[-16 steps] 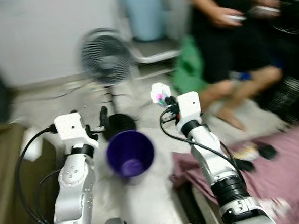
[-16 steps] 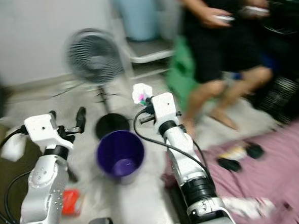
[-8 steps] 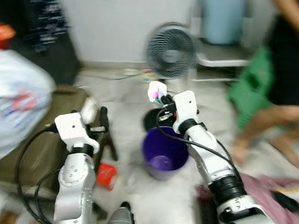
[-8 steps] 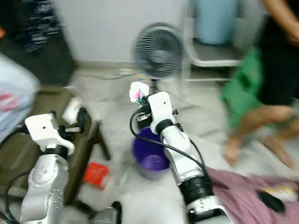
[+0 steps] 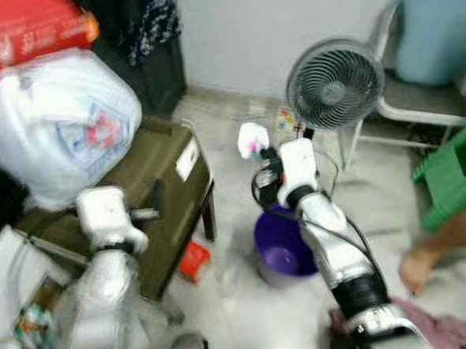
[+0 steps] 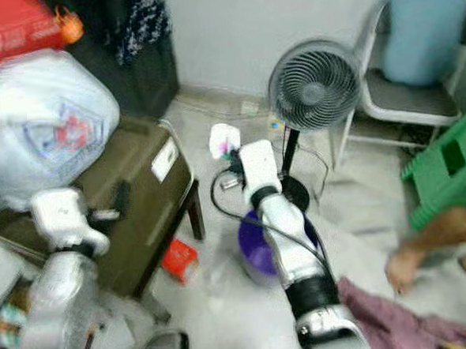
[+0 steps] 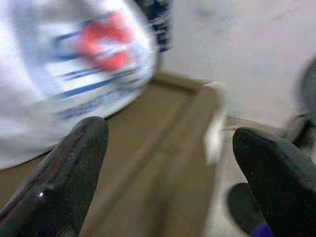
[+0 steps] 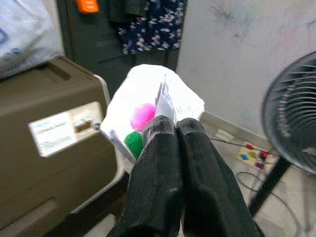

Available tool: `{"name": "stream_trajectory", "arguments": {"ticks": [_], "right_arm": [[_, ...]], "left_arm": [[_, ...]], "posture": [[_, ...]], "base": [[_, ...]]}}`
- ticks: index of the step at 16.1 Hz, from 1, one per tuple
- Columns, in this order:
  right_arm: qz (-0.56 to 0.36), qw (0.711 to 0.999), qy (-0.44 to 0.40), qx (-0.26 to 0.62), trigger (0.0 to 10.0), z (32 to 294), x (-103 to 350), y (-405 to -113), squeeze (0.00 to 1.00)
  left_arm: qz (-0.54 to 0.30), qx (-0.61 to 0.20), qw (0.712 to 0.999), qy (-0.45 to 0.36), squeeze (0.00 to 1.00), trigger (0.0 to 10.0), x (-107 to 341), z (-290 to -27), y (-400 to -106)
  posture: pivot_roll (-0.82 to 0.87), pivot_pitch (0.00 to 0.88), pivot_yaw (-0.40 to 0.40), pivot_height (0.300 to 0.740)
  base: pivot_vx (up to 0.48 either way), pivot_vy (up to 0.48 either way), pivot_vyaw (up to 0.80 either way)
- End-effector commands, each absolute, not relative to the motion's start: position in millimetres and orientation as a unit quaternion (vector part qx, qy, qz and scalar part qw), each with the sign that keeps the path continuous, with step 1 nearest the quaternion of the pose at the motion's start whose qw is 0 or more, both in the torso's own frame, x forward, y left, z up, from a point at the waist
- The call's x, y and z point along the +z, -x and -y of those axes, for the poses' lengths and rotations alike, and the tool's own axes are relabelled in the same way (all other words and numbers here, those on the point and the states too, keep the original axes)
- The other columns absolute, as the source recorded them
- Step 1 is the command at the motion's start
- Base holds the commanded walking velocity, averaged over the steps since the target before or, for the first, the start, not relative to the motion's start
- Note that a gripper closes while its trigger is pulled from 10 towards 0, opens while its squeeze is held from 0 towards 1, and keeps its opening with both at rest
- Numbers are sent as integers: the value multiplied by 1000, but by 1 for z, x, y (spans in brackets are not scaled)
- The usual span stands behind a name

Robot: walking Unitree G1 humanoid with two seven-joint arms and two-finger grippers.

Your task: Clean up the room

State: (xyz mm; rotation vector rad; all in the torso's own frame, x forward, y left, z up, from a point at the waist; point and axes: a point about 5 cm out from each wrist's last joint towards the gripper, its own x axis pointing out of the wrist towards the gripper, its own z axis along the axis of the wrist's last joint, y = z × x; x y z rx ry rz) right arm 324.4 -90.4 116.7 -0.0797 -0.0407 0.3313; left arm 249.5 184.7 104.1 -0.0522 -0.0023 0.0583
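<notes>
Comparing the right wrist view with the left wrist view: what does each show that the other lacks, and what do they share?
Right wrist view: the right gripper shut on a white wrapper with pink and green spots.
Left wrist view: the left gripper open and holding nothing.
Both: the olive-brown case, the white bag, the fan, the hanging floral cloth and the pale wall.

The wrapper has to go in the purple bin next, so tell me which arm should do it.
Right. The right gripper is shut on the white wrapper and is held up just beyond the purple bin. The left gripper is open, holds nothing, and sits over the brown case, off to the side.
</notes>
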Motion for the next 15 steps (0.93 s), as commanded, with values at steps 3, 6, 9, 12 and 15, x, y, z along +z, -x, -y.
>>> {"name": "stream_trajectory", "arguments": {"ticks": [3,6,9,12,15], "right_arm": [[36,992,42,114,10000,111,128,-323,0],[14,998,31,52,10000,138,123,-309,0],[-6,999,36,-16,10000,179,113,-291,0],[-13,999,31,-30,10000,180,114,-291,0],[0,1000,27,0,10000,161,125,-303,0]], "left_arm": [[30,22,999,1,0,10000,113,-187,-244],[17,-18,1000,17,0,10000,109,-189,-241],[25,-53,998,25,0,10000,112,-172,-256],[35,-87,995,29,0,10000,116,-155,-268],[54,-79,995,30,0,10000,127,-158,-273]], "posture": [[71,35,-37,740],[47,30,-32,740],[-17,21,6,740],[-42,20,30,740],[-20,34,21,740]], "base": [[0,0,0],[0,0,0],[0,0,0],[0,0,-533],[0,0,-800]]}}
